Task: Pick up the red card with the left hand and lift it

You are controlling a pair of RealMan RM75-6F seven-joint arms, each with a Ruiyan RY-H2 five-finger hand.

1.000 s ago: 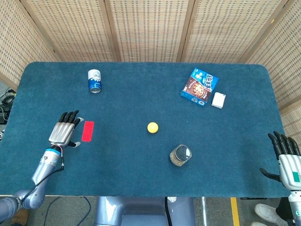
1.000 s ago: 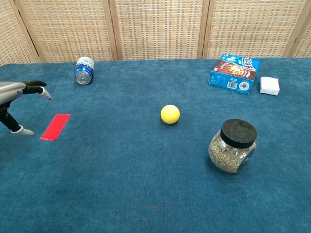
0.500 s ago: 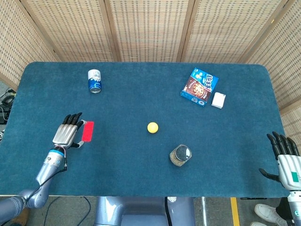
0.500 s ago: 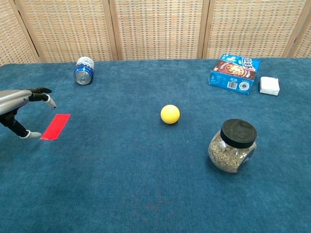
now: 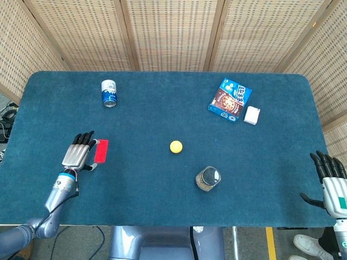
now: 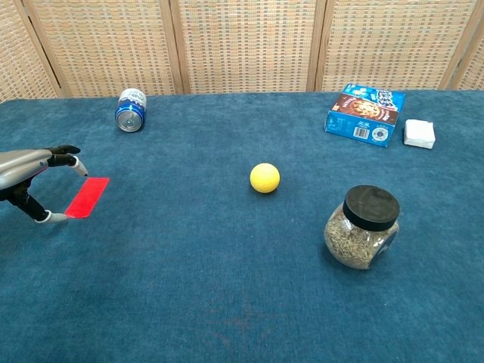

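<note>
The red card (image 5: 101,150) (image 6: 87,197) lies flat on the blue table, at its left side. My left hand (image 5: 78,153) (image 6: 30,170) hovers just left of the card with its fingers spread and empty. Its thumb tip is close beside the card's near-left corner, and I cannot tell if it touches. My right hand (image 5: 331,179) hangs open past the table's right front corner, far from the card. It shows only in the head view.
A blue can (image 5: 109,93) lies on its side behind the card. A yellow ball (image 5: 175,146) and a black-lidded jar (image 5: 208,179) sit mid-table. A blue snack box (image 5: 230,99) and a small white block (image 5: 252,115) are at the far right.
My left hand has lowered, closing in on the card's left edge. The card has not moved. The right hand barely shifted.
</note>
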